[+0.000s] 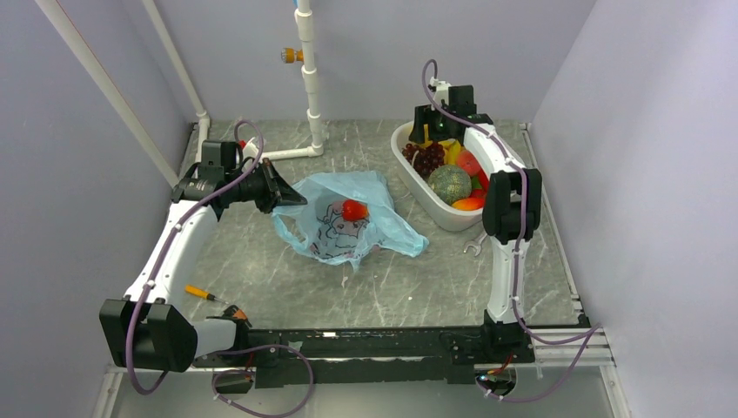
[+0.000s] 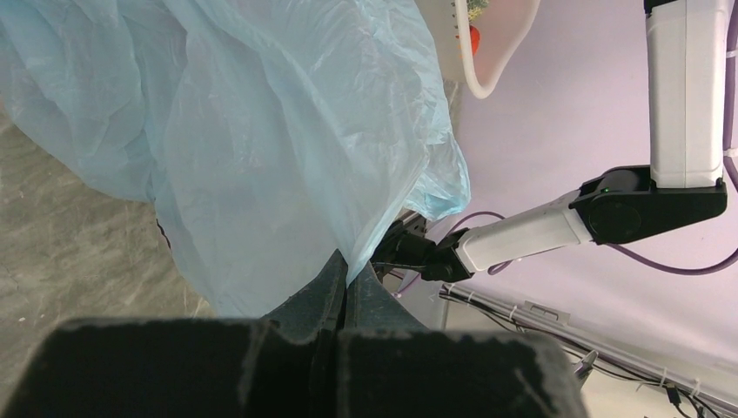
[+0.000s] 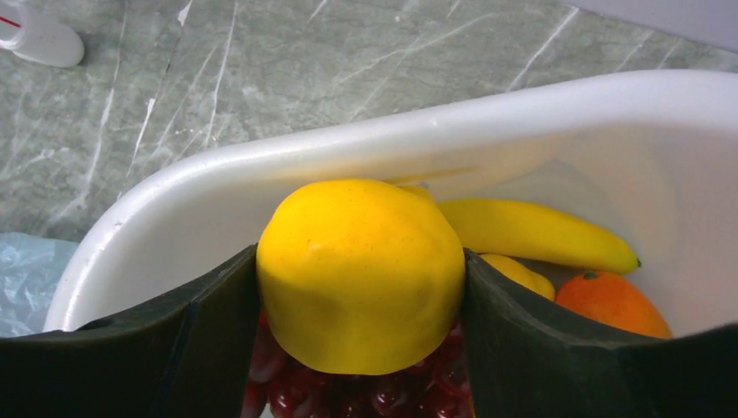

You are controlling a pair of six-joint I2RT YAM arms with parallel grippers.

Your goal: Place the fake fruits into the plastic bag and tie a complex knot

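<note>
The light-blue plastic bag lies mid-table with a red fruit in it. My left gripper is shut on the bag's left edge; in the left wrist view the film runs down between the closed fingers. My right gripper is over the far end of the white basket and is closing on a round yellow fruit, now between both fingers. Under it lie dark red grapes. A banana and an orange fruit lie beside it. The grapes and green melon show from above.
A white pipe stand rises at the back centre. An orange-handled screwdriver lies near the left arm's base. A small metal piece lies in front of the basket. Purple walls close in on three sides.
</note>
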